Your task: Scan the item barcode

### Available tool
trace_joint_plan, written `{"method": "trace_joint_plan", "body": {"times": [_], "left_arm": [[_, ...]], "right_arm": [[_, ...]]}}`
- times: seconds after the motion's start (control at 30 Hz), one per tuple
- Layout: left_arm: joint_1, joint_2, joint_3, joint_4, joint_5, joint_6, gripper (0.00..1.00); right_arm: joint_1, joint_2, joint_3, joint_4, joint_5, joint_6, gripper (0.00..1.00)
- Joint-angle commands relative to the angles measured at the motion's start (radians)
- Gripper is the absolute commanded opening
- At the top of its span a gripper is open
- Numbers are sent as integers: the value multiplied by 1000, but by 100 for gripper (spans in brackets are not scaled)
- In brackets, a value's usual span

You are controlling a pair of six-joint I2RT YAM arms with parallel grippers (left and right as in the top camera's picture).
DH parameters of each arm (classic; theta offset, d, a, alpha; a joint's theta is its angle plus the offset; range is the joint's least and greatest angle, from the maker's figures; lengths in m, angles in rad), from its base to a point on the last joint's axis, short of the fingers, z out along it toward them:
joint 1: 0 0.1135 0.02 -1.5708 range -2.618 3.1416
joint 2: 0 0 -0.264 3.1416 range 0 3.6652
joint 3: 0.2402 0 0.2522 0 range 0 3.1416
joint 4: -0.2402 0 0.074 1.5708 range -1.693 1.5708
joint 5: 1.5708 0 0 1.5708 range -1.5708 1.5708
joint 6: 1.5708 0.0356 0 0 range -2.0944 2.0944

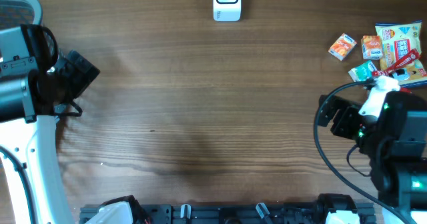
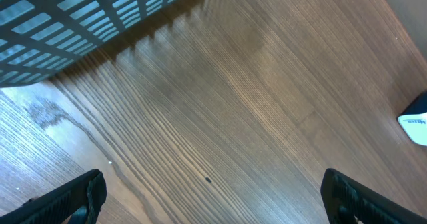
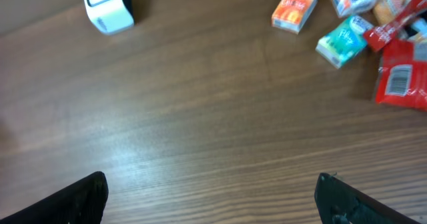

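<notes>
Brown wood-grain counter carries everything. Nearest, the left claw and the right claw both hang with jaws wide apart, holding nothing. Ahead of the right claw and toward its right lie the snack items: a small teal carton, a red foil packet with a barcode showing, and a small orange carton, its long axis pointing nearly away from the claw. The right arm is nearer. Beside the left arm is a blue-grey mesh basket; I cannot see what is in it. Farthest stands the white box-shaped scanner.
</notes>
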Motion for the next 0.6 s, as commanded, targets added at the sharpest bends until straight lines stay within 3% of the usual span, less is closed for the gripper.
{"method": "trace_joint_plan", "body": {"times": [0.0, 0.27, 0.57], "left_arm": [[5, -3, 8, 0, -16, -14, 100], [5, -3, 8, 0, -16, -14, 100], [5, -3, 8, 0, -16, -14, 100]], "right_arm": [[4, -22, -93, 71, -77, -56, 100], [5, -245, -391, 406, -238, -55, 100], [95, -562, -680, 633, -189, -55, 100]]}}
